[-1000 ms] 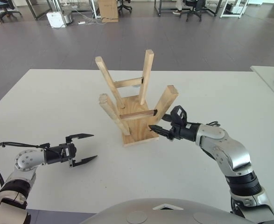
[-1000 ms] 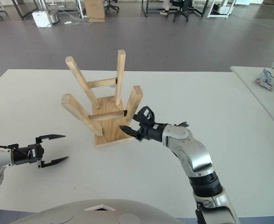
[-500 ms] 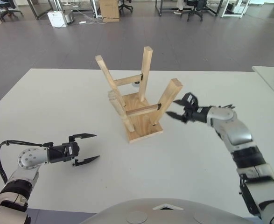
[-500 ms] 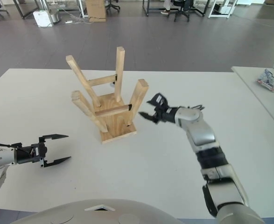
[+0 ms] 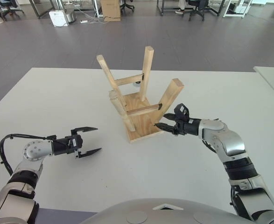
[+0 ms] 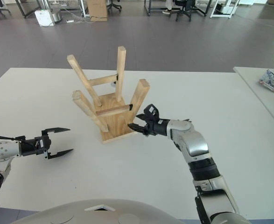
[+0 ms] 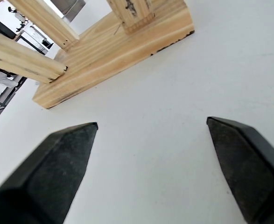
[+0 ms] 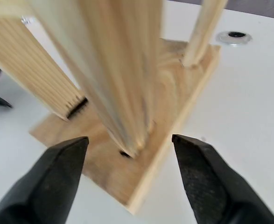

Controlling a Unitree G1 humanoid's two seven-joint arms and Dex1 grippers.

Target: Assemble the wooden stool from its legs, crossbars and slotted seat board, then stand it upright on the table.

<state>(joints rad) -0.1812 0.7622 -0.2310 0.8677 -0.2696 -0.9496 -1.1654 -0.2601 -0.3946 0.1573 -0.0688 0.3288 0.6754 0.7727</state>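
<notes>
Resting upside down mid-table (image 5: pixel 57 93): stool (image 5: pixel 137 100), seat board (image 5: pixel 144 134) flat, legs up; right gripper (image 5: pixel 162 128) partly open astride nearest leg (image 5: pixel 168 99) base; left gripper (image 5: pixel 97 139) wide open, well apart; one-armed flip likely risks leg pulling loose, stool toppling

Open-plan office or lab hall. Well beyond the right gripper (image 5: pixel 161 124), past the white table (image 5: pixel 57 98), a grey floor (image 5: pixel 211 42) carries desks (image 5: pixel 234 8), wheeled office chairs (image 5: pixel 196 8) and a cardboard box (image 5: pixel 110 8).
</notes>
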